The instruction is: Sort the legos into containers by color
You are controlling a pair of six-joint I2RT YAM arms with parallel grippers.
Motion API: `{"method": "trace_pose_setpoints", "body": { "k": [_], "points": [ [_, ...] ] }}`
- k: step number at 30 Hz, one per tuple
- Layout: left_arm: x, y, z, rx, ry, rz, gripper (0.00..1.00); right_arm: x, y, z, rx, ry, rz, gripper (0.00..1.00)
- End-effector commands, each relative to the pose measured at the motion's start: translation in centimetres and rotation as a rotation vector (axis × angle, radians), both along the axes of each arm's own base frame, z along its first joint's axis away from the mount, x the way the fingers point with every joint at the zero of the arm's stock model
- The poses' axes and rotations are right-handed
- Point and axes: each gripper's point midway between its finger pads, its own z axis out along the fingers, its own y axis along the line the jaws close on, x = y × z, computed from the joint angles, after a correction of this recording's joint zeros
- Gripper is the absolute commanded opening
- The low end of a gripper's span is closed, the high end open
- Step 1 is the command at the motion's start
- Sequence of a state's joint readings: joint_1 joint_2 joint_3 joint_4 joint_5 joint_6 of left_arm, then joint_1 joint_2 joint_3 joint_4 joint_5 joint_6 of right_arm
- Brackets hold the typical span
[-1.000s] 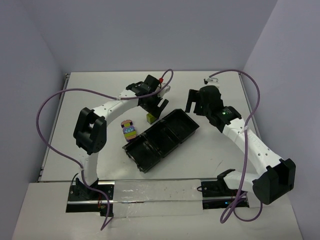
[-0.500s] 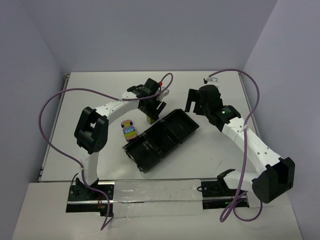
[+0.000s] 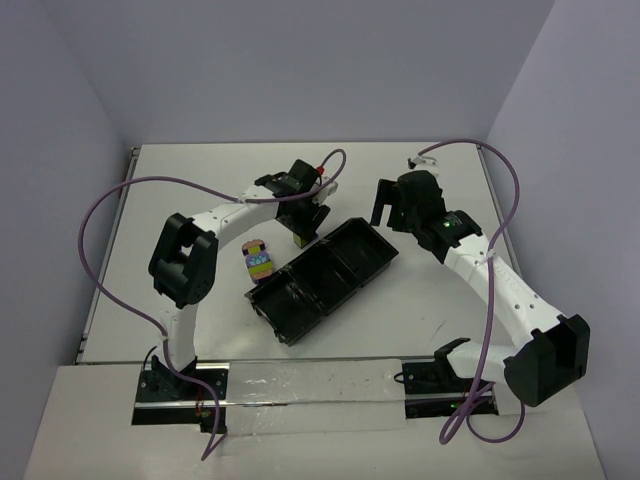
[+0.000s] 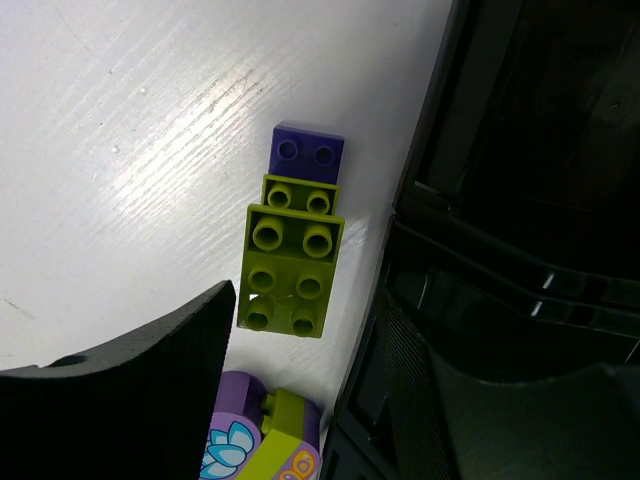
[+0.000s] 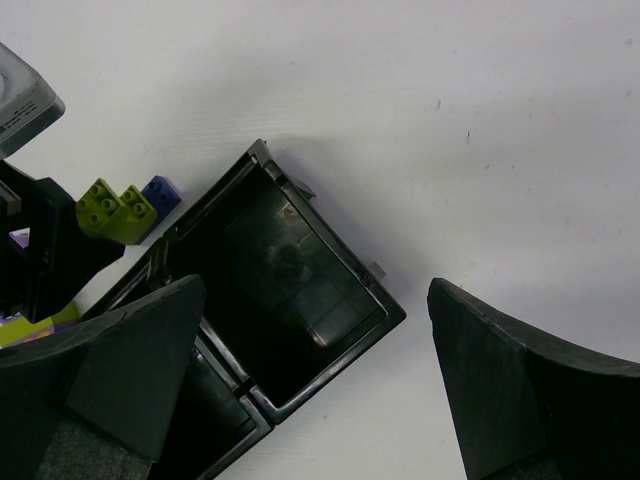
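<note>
A stepped yellow-green lego lies on the table with a small purple lego touching its far end, right beside the black tray. In the top view the yellow-green lego shows just under my left gripper, which hovers open above it. The multicoloured block lies left of the tray and also shows in the left wrist view. My right gripper is open and empty above the tray's far end. No lego shows in the three compartments.
The tray lies diagonally mid-table. My left gripper straddles the tray's edge, one finger over bare table. In the right wrist view my right gripper frames the end compartment, and the legos show left of it. Purple cables arc over both arms.
</note>
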State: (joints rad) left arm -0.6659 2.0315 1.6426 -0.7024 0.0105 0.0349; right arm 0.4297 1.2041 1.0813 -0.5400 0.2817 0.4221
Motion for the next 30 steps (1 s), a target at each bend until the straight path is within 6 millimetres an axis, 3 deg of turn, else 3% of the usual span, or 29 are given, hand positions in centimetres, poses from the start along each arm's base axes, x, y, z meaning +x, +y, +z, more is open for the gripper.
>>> {"method": "trace_pose_setpoints", "body": {
  "k": [1,7,10,11,15,18,21,27,28,30],
  "points": [
    [0.7,-0.8,0.6,-0.029,-0.039,0.000,0.63,0.7,0.0,2.8,0.018,-0.069,-0.025,1.00],
    [1.0,-1.0,1.0,-0.041,-0.055,0.009,0.41,0.6,-0.2,2.7,0.013,-0.058,-0.037,1.00],
    [1.5,-0.4,1.2,-0.016,-0.080,0.033,0.04,0.5,-0.3,3.1,0.017,-0.067,-0.036,1.00],
    [1.6,-0.3,1.3,-0.012,-0.085,0.040,0.01,0.5,-0.3,3.2,0.018,-0.069,-0.036,1.00],
    [2.3,0.3,2.9,-0.027,-0.108,0.112,0.00,0.5,0.0,4.0,0.031,-0.086,-0.023,1.00],
    [3.5,0.9,6.5,-0.145,-0.132,0.195,0.00,0.3,0.6,4.5,0.050,-0.096,0.019,1.00],
    [4.3,2.0,11.2,-0.353,-0.126,0.267,0.00,-0.1,1.9,5.6,0.085,-0.132,0.109,1.00],
    [1.7,1.6,19.3,-0.809,-0.069,0.187,0.00,-3.9,8.4,8.1,0.246,-0.195,0.577,0.99],
    [1.4,2.3,19.3,-0.810,-0.073,0.199,0.00,-3.7,8.3,8.2,0.248,-0.204,0.573,1.00],
    [0.1,3.1,21.2,-0.927,-0.039,0.149,0.00,-4.7,9.4,8.9,0.339,-0.210,0.683,1.00]
  ]
}}
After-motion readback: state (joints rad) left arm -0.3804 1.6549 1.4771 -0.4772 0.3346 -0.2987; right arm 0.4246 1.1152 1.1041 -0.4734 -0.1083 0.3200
